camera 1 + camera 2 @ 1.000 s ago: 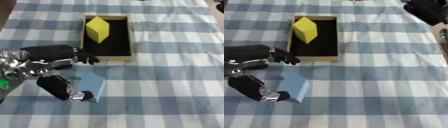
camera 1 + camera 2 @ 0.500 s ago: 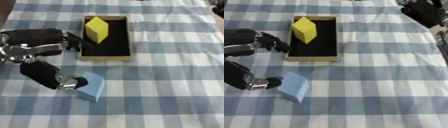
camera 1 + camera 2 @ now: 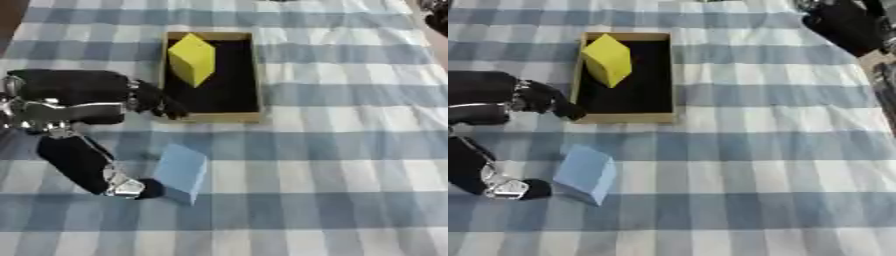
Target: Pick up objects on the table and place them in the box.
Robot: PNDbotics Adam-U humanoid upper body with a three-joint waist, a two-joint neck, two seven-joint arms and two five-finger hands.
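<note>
Only smooth pale-blue block (image 3: 181, 172), boxy

A blue-and-white checked cloth (image 3: 350, 150) fills the frame. Upper centre, the tan box (image 3: 212, 118) has a black inside holding a yellow block (image 3: 192, 58). Lower left lies a pale blue block (image 3: 181, 172), beside the black-and-silver left hand (image 3: 96, 125).

One block (image 3: 192, 58) in the box (image 3: 213, 116) — another block (image 3: 181, 172) lies before it.

Yellow block (image 3: 607, 60) in box (image 3: 662, 75) (blue block (image 3: 584, 174) outside).
</note>
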